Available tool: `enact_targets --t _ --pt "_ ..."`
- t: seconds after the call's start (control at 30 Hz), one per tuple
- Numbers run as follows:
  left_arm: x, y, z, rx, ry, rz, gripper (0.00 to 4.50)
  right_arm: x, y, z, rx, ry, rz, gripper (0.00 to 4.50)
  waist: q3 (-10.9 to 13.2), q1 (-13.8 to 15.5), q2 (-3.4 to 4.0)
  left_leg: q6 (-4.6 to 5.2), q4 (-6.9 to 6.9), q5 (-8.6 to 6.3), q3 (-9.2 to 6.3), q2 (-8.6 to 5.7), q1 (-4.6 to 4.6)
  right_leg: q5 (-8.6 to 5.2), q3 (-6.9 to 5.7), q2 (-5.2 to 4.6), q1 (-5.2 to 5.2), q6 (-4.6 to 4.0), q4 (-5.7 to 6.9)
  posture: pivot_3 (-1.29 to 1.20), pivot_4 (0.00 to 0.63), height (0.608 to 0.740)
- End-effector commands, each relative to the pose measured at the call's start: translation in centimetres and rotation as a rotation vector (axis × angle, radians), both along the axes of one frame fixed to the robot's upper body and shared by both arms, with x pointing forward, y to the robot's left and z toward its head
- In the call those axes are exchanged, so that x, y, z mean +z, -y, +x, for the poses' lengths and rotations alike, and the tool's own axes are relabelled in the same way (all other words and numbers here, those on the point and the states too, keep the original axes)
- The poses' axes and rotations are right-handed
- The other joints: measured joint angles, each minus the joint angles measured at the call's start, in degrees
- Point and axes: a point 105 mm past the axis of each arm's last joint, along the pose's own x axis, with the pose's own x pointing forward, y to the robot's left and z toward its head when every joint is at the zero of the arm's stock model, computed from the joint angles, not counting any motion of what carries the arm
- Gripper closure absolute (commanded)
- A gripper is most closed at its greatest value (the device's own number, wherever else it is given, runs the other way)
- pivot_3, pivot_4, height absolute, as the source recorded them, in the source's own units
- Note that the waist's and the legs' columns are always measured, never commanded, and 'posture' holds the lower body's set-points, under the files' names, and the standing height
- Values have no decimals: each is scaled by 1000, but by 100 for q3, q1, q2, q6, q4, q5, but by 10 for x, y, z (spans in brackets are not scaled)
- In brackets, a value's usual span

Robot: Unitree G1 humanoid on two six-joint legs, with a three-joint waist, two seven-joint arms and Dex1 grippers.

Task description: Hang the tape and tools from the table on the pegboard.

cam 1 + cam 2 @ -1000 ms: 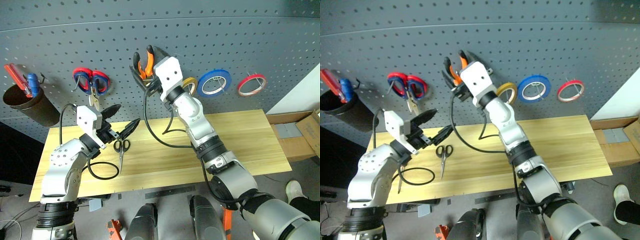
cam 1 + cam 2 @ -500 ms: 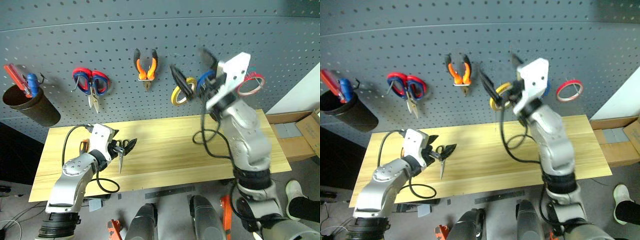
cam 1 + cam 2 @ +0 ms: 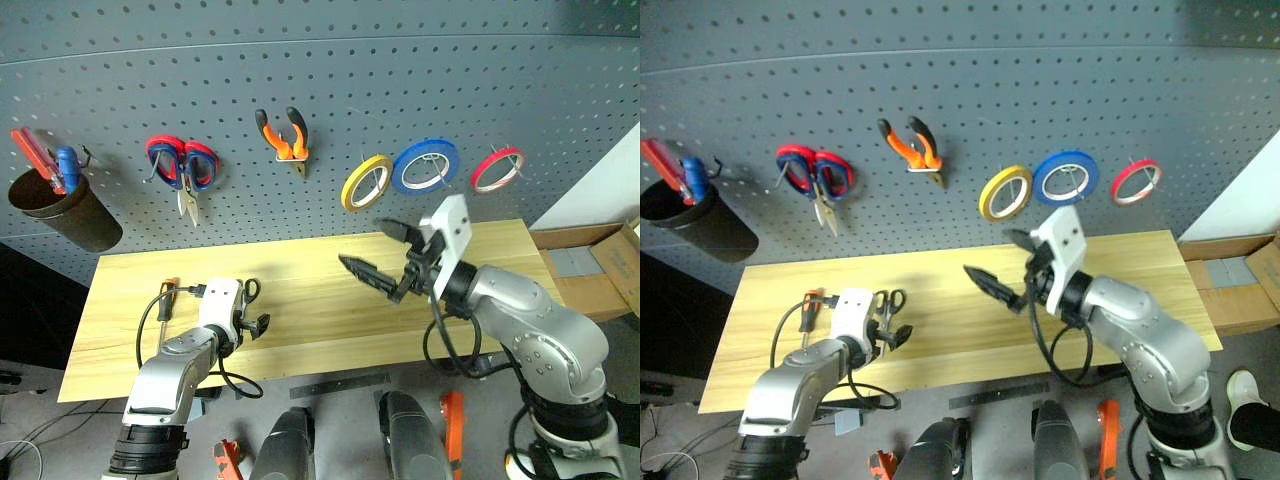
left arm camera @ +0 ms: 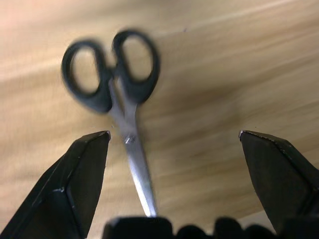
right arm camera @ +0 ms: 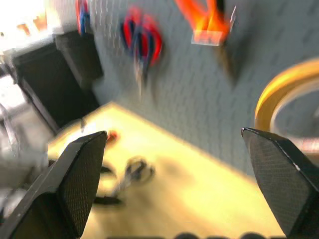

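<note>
Orange-handled pliers with dark jaws point(image 3: 285, 136) hung on the dark grey perforated pegboard point(image 3: 320, 60), and the thin red ring of tape point(image 3: 497, 168) hung farther right. Small black-handled scissors point(image 4: 115, 89) lay flat on the light wooden table point(image 3: 330, 320) between the left gripper's point(image 4: 174, 149) widely spread fingers. An orange-and-black screwdriver point(image 3: 166, 298) lay beside them. The right gripper point(image 3: 378, 250) hovered over the table, spread wide and empty.
</note>
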Motion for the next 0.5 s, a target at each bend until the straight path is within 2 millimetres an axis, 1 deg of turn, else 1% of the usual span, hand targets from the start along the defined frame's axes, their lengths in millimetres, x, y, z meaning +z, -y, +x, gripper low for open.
enact_targets --t 0.03,0.17,0.27,0.33,0.5 --pt "1 -16 0 63 -8 29 0 -7 -9 -12 36 3 -42 16 1 -1 0 -1 -2 0 6 0 0 0 1 1 -2 0 0 -52 292 740" --pt "-3 -16 4 79 -35 23 0 -16 -15 -15 50 -20 -75 16 1 48 -1 -1 0 0 11 3 2 1 2 -1 1 -1 -2 -53 293 740" --pt "-7 -16 9 96 -51 6 0 -25 -18 -19 85 -23 -141 16 1 93 -2 1 0 -1 11 2 8 1 -1 -1 7 -2 -4 -55 295 740" --pt "-9 -17 10 106 -57 5 0 -27 -19 -20 92 -24 -161 16 3 99 -4 -1 -1 0 12 2 7 1 -3 -1 8 -2 -7 -59 297 740" --pt "-11 -17 19 121 -79 -1 0 -44 -20 -27 141 -94 -239 16 3 106 -5 -5 -1 1 10 2 7 1 -5 -1 11 -2 -10 -61 299 740"
